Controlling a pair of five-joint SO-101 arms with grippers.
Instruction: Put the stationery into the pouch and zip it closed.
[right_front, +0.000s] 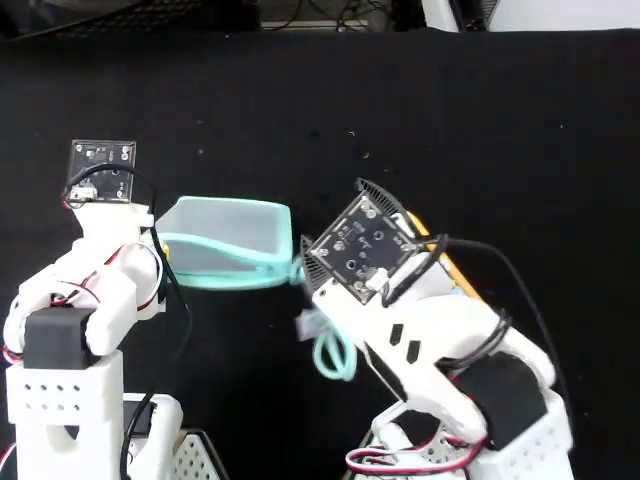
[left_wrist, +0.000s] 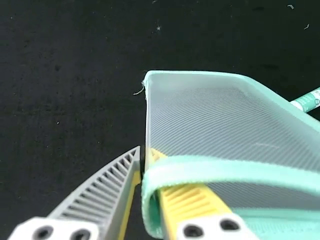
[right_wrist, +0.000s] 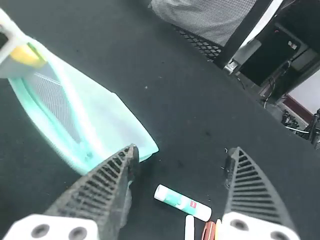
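High view: the left arm (right_front: 90, 290) stands at one end of the pouch (right_front: 225, 240) and the right arm (right_front: 430, 330) at the other, probably so that one steadies the bag while the other loads it.

Left wrist view: the left gripper (left_wrist: 145, 152) is clamped on the pouch's rim, with its yellow finger inside and its grey finger outside. This appears to prop the mouth open ahead of it.

Right wrist view: the right gripper (right_wrist: 183, 151) is spread wide and holds nothing. A green-and-white stick (right_wrist: 182, 202) and thinner stationery pieces (right_wrist: 189, 226) lie on the table (right_wrist: 175, 100) between its fingers. The pouch's corner is just beside one fingertip, well placed, I judge, for a pick and a short carry.
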